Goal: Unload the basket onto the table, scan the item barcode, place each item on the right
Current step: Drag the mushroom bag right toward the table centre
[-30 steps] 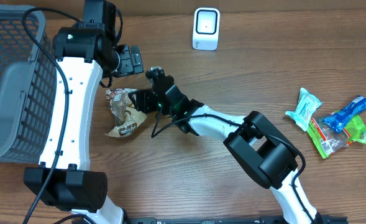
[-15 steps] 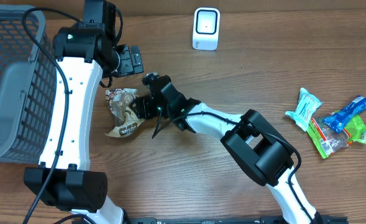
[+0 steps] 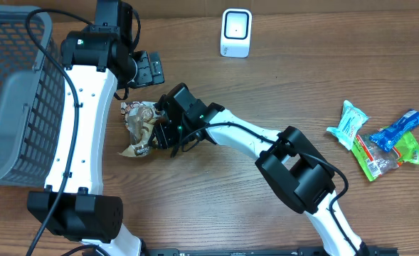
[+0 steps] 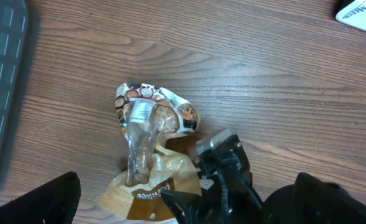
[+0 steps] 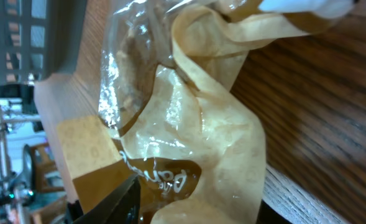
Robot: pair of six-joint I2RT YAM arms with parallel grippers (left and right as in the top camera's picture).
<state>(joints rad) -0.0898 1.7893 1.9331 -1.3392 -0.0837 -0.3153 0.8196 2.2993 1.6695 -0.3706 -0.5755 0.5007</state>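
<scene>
Your snack bag (image 3: 139, 125) lies on the wooden bench (image 3: 266, 85), hemmed in on the left by the left arm's white link, with the grey mesh basket (image 3: 10, 92) beyond it. The white barcode scanner (image 3: 235, 33) stands well apart at the far edge, screen up. At the right edge sit a pale teal packet (image 3: 348, 122), a blue packet (image 3: 401, 128) and a green packet (image 3: 387, 155), bunched together. Your left gripper (image 3: 150, 69) hangs just beyond the bag with its jaws spread wide. Your right gripper (image 3: 158, 134) is pushed against the bag's lower right side. From its wrist view crinkled film fills the middle of the frame, so you cannot tell whether the jaws are clamped on it. The bag is crumpled: clear glossy plastic over tan paper, with a brown band carrying white lettering too curled to read and a printed picture label at its far end.
</scene>
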